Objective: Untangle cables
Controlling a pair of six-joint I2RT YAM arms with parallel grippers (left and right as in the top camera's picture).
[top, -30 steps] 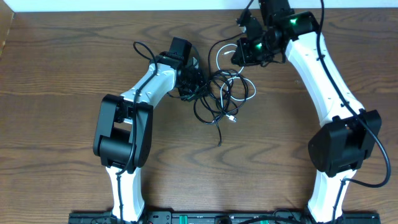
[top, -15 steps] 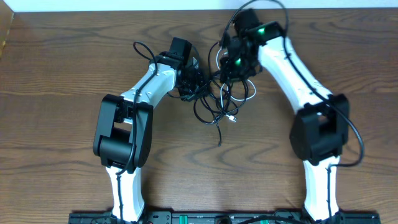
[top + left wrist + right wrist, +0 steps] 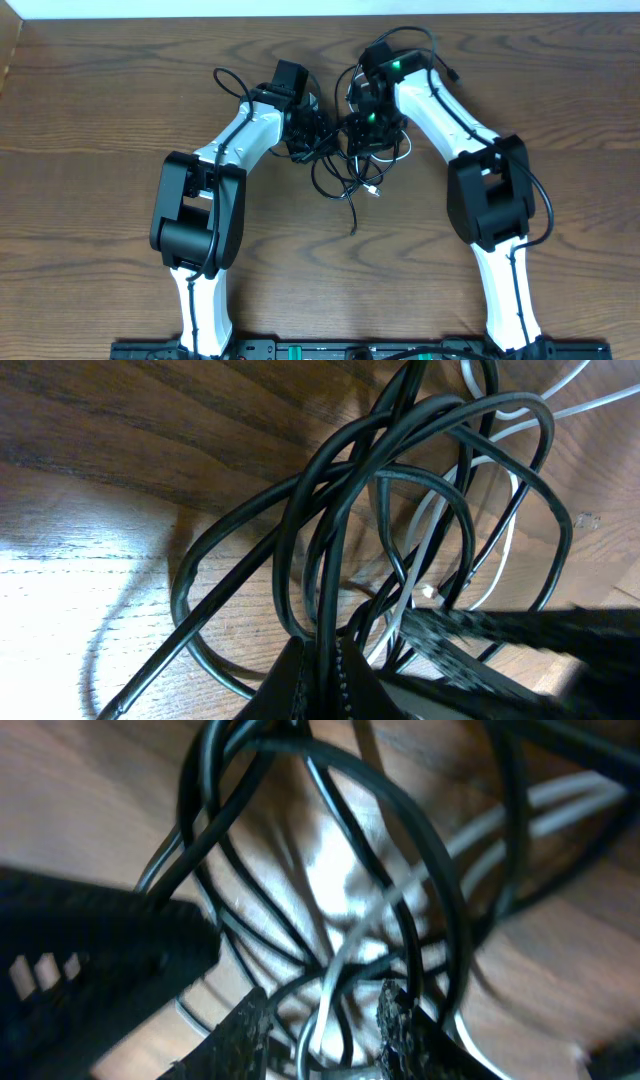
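Observation:
The cables (image 3: 345, 172) lie as one tangle of thin black and white cords in the middle of the table. A white plug tip (image 3: 375, 190) and a black end (image 3: 353, 228) trail toward the front. My left gripper (image 3: 312, 133) is at the tangle's left side, shut on a black cord (image 3: 330, 590) that runs up between its closed jaws (image 3: 322, 652). My right gripper (image 3: 362, 135) is low over the tangle's right part. In the right wrist view it (image 3: 325, 1008) stands open, with a white cord (image 3: 330, 990) and black loops (image 3: 400, 870) passing between the jaws, unclamped.
The wooden table (image 3: 100, 150) ends at a white strip along the back. A thicker black arm wire (image 3: 225, 80) loops along the right arm. Both arm bases stand at the front edge.
The right arm has swung from the back right leftward and down onto the tangle, and its jaws have come apart. The left arm and its grip have not moved.

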